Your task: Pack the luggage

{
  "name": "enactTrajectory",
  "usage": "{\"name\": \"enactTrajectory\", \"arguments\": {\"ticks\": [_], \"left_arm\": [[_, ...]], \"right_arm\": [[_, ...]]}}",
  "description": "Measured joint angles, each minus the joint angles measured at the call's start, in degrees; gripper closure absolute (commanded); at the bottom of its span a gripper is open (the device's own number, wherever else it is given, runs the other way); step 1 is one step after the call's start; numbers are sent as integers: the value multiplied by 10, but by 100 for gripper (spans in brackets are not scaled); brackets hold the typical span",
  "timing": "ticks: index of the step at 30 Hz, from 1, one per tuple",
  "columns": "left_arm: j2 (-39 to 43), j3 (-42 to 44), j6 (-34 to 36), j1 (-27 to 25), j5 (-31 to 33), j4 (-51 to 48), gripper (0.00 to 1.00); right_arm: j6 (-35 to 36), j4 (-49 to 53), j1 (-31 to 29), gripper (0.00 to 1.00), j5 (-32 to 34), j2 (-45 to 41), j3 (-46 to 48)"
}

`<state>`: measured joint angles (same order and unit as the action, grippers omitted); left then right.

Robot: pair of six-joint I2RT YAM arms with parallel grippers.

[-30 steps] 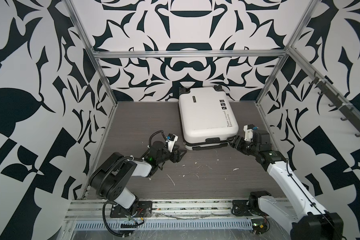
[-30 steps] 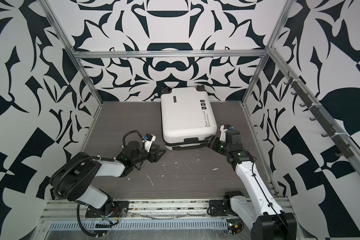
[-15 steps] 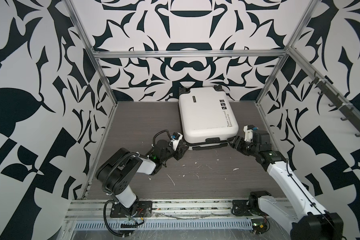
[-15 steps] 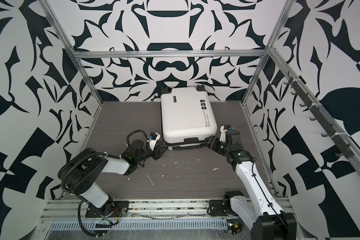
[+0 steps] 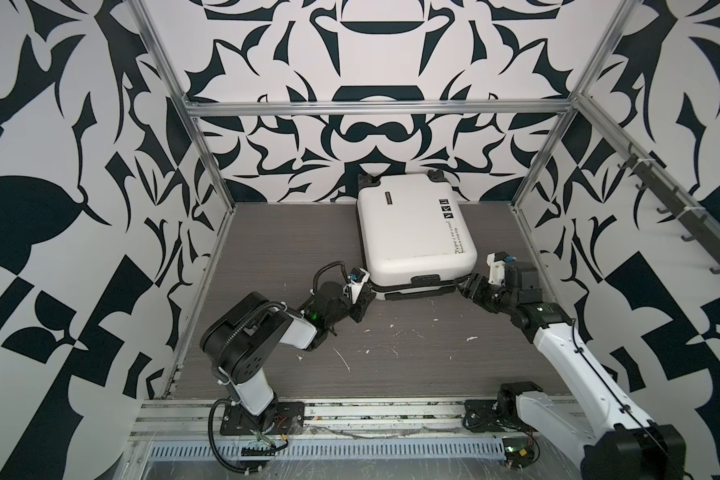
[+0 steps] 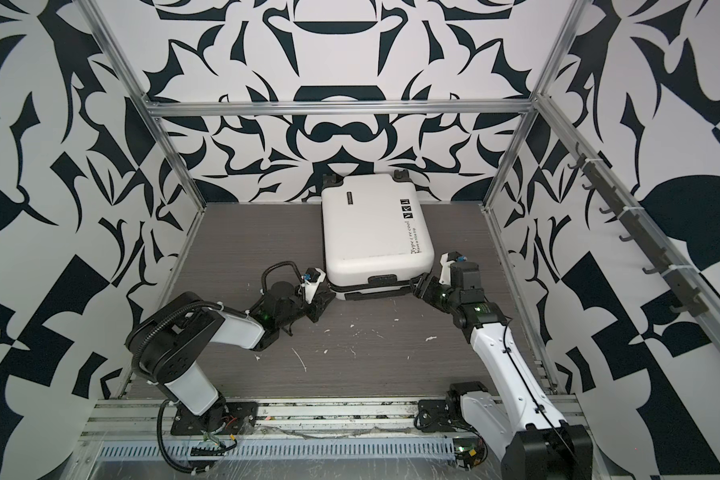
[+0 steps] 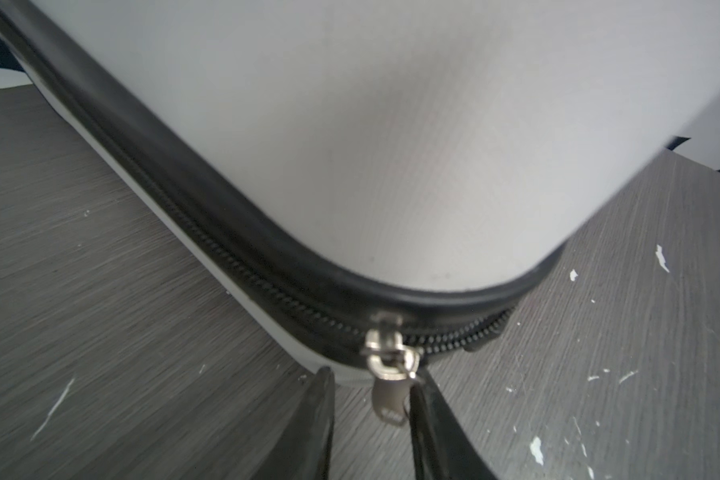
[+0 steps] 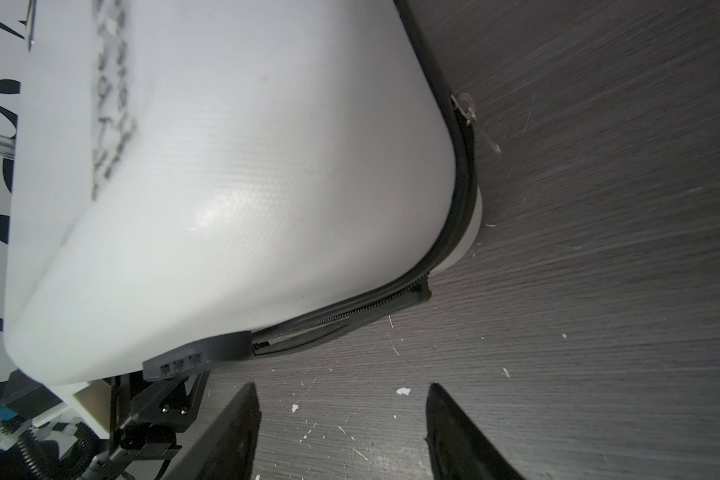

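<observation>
Luggage [image 5: 412, 232] lies flat, lid up, on the worktop [image 5: 287, 249], long axis front to back. The zip pull [image 7: 387, 399] at its near left corner hangs inside my left pincer [image 7: 373, 376], jaws half closed, not yet pinching. Right pincer [image 8: 341, 386] gapes empty by the near right corner.

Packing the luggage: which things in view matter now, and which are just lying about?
Belongs to the job: small white hard-shell suitcase, lying flat; its silver metal zipper pull, inside the open left claw; right claw, open at the other near corner.
Just lying about: white flecks on the grey wood-grain tabletop; black hook rail on the wall.
</observation>
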<state>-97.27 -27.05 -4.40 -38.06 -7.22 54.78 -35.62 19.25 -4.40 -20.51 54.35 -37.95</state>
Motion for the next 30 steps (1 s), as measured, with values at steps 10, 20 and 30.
{"name": "enactTrajectory", "arguments": {"ticks": [10,20,30], "left_arm": [[0,0,7,-3,14,5,84],[9,2,10,-2,21,7,86],[19,3,19,-2,37,3,78]], "right_arm": [[-5,-3,0,35,0,-1,10],[-10,-3,0,36,-1,-4,21],[-14,-7,0,36,-2,-8,30]]}}
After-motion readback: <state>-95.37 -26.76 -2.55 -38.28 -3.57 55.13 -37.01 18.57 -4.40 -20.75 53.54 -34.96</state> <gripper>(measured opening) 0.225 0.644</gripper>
